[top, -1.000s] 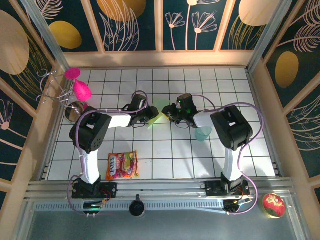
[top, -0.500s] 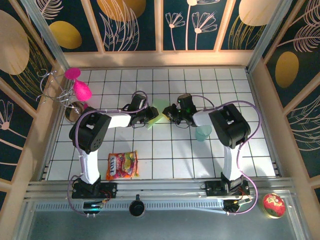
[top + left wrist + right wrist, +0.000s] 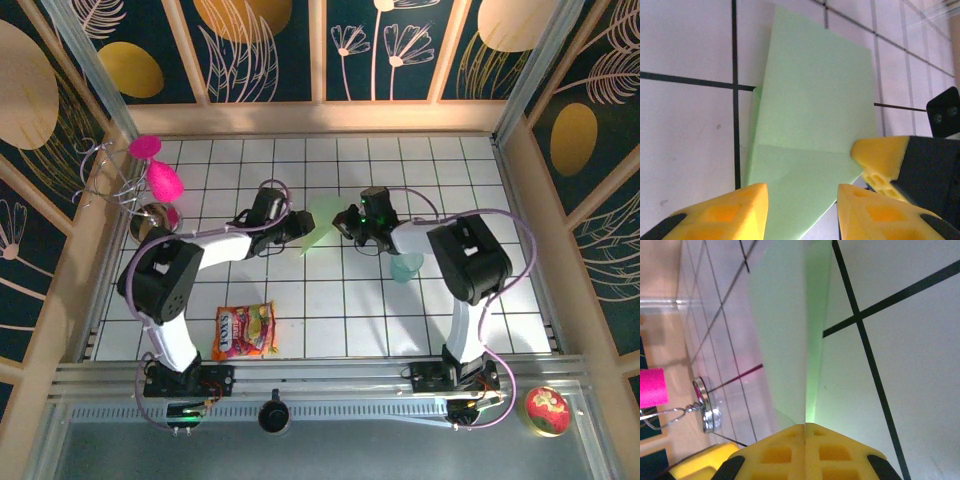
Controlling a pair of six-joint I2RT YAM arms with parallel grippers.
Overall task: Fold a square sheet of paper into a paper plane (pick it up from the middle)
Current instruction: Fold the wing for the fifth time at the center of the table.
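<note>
The pale mint-green sheet of paper (image 3: 322, 220) is folded and stands partly raised off the tiles between my two grippers. My right gripper (image 3: 344, 220) is shut on its right edge; in the right wrist view the paper (image 3: 785, 330) rises edge-on from the closed fingertips (image 3: 805, 426). My left gripper (image 3: 298, 228) is open at the sheet's left side. In the left wrist view its yellow fingers (image 3: 725, 212) straddle the near part of the folded sheet (image 3: 810, 125), which shows a crease. The right gripper's yellow finger (image 3: 880, 155) touches the sheet's right corner.
A translucent teal cup (image 3: 406, 267) stands just on the near side of the right forearm. A candy bag (image 3: 245, 330) lies front left. A metal bowl (image 3: 150, 222) and pink items (image 3: 165, 182) on a wire stand sit at the left wall.
The left arm's elbow has swung left and its gripper has let go of the sheet. The sheet now stands higher and looks wider, held by the right gripper.
</note>
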